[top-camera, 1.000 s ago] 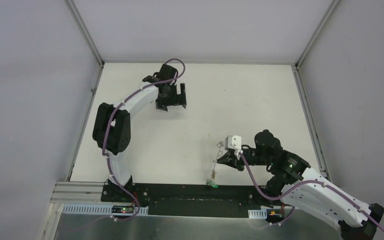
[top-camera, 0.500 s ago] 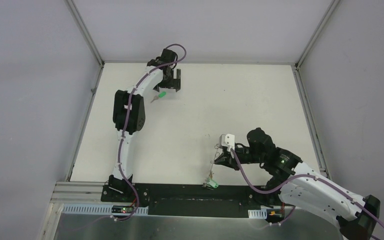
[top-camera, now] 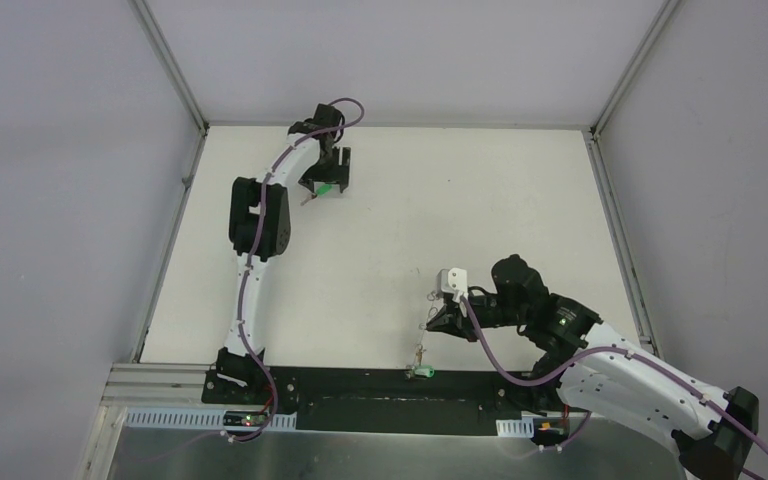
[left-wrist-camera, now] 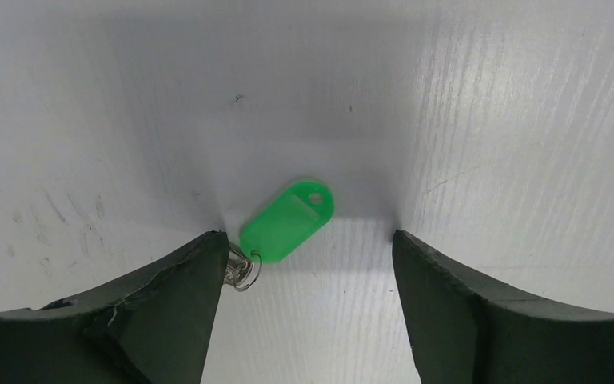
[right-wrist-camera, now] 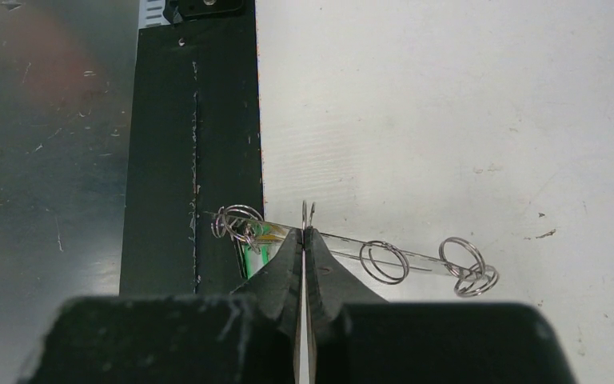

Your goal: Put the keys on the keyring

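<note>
We straddle a key, ring held ready.
Our left fingers [left-wrist-camera: 168, 304] stand spread either side of the green key [left-wrist-camera: 288, 220] on the far counter [left-wrist-camera: 488, 120], poised to pinch it; our right fingers [right-wrist-camera: 276, 276] are clenched on the keyring [right-wrist-camera: 344, 238] near the front edge, steadying it for threading.

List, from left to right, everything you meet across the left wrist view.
One dark finger → small metal ring → green key tag → the other dark finger.
</note>
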